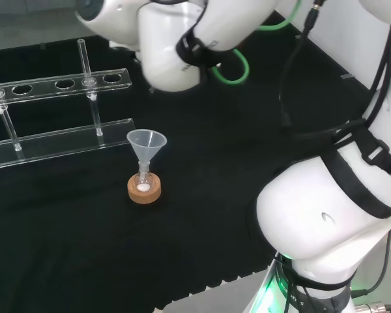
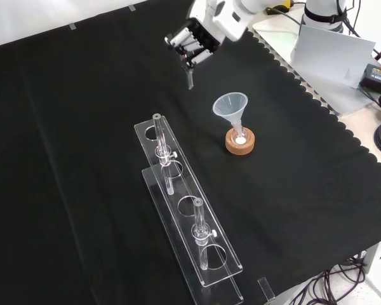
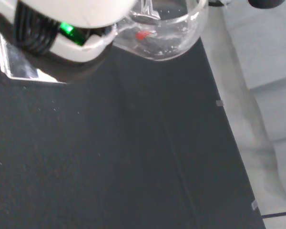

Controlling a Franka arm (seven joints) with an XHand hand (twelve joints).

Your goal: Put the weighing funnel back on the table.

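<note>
hand (image 2: 193, 39): fingers curled round the weighing funnel (image 2: 190, 79), so it's got hold of it | weighing funnel: hangs stem-down under the hand in the front view, over the black cloth (image 2: 82, 127), up-left of the big funnel (image 2: 231, 107) on its cork ring (image 2: 240, 143) | the stem tip doesn't touch the cloth

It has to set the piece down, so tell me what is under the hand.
Bare black cloth lies under the hand and the weighing funnel it holds. The rack and the funnel stand off to the side. The hand covers part of the weighing funnel.
</note>
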